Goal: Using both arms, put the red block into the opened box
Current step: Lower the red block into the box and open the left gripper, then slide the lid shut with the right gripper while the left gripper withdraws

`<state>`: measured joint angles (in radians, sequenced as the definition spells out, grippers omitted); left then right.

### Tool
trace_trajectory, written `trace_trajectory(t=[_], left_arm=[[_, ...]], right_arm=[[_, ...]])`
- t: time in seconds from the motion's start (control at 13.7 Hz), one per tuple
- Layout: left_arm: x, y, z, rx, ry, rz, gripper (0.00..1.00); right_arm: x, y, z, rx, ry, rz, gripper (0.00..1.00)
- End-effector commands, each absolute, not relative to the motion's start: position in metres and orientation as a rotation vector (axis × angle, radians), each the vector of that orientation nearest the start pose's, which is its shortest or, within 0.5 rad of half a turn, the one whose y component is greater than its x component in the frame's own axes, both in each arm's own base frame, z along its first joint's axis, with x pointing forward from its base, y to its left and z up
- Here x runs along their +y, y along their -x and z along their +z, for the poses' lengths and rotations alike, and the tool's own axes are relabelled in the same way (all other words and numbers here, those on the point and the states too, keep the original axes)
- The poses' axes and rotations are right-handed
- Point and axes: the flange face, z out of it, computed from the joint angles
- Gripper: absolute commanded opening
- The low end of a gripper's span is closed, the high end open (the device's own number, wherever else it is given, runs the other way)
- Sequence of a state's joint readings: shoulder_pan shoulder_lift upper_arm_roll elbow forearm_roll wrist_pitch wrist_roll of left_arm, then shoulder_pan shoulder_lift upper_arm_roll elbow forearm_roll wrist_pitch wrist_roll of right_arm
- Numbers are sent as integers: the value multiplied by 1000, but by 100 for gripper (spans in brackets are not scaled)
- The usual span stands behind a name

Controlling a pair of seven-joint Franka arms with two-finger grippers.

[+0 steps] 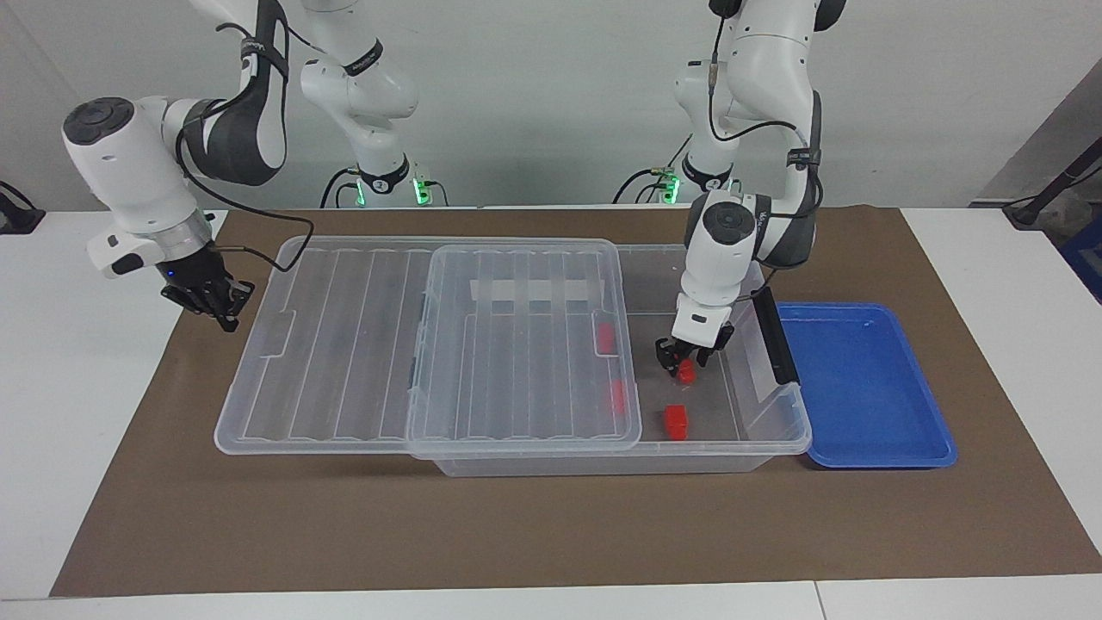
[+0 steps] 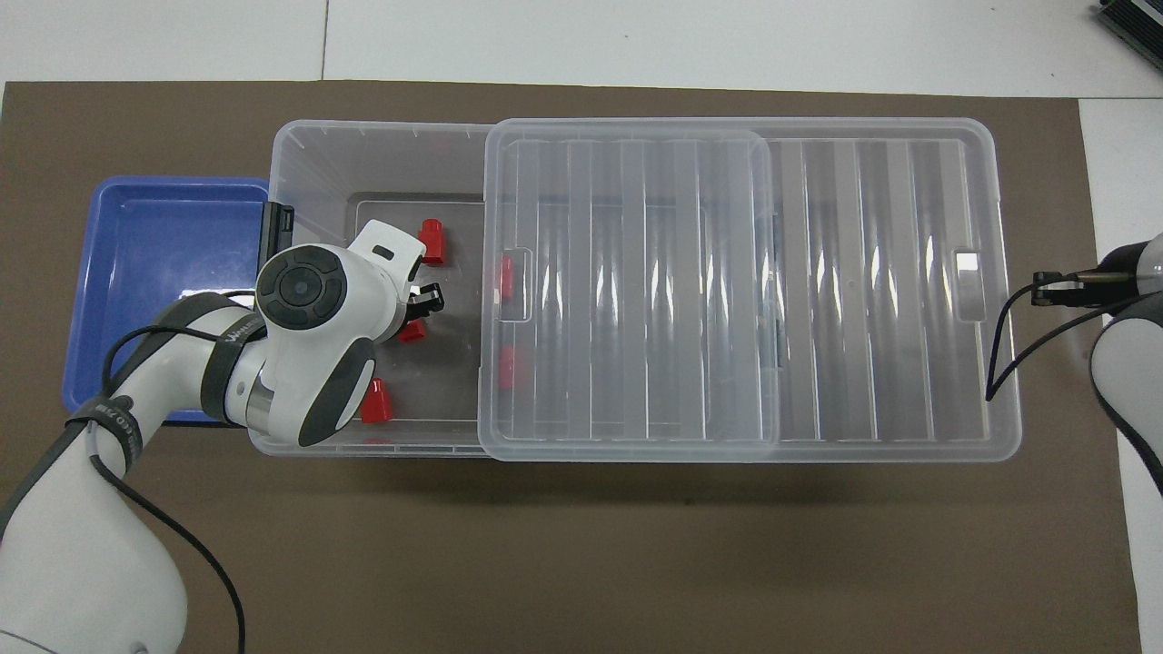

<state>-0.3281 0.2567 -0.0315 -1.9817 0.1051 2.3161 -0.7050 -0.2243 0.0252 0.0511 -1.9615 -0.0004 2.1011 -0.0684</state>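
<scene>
Lying in the box (image 1: 779, 405), a small bright red block (image 1: 686, 371) sits between the left gripper's (image 1: 684, 360) parted fingers.

A shallow blue tray (image 1: 869, 387) (image 2: 154, 300) sits on the brown mat (image 1: 551, 525) (image 2: 581, 554), near the mat's edge at the left arm's end. The mat covers most of the white table (image 1: 77, 413) (image 2: 636, 36), short of its edges.

Both arms (image 1: 749, 232) were white with grey-black joint covers, black cables strapped alongside, black grippers, and green lights at the bases.
</scene>
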Motion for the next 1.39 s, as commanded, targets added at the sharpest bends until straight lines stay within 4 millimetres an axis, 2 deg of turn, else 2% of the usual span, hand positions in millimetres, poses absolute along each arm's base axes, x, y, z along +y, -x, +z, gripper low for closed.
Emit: trace_trajectory(t=[0.0,0.15,0.22,0.37,0.51,0.59,0.73,0.8,0.95,1.02,1.17,1.32], left_arm=[[-199,-584,403,-478,3034,-121,79],[-177,-590,469,-511,2985,-28,81],[-163,-591,504,-490,2981,9,100],[-126,-585,559,-349,2992,61,100],[-76,-566,605,-228,3030,34,100],[-67,-554,623,-181,3036,17,100],[-57,-539,639,-186,3033,33,100],[-58,-536,638,-184,3031,51,100],[-57,-523,622,-186,3026,84,100],[-56,-521,622,-184,3026,83,100],[-57,-517,616,-174,3023,105,100],[-53,-516,631,-140,3028,100,100]], right_arm=[[-85,-567,469,192,3120,-206,0],[-67,-569,470,145,3119,-206,0],[-52,-571,470,115,3109,-206,0],[-17,-573,469,111,3057,-198,0],[15,-573,469,105,3049,-193,0],[32,-572,469,83,3045,-192,0],[65,-569,469,73,3039,-184,0],[78,-568,468,85,3036,-177,0],[97,-565,468,60,3031,-179,0],[107,-565,469,35,3028,-194,0],[111,-565,466,26,3028,-189,0],[123,-562,464,-6,3027,-187,0]])
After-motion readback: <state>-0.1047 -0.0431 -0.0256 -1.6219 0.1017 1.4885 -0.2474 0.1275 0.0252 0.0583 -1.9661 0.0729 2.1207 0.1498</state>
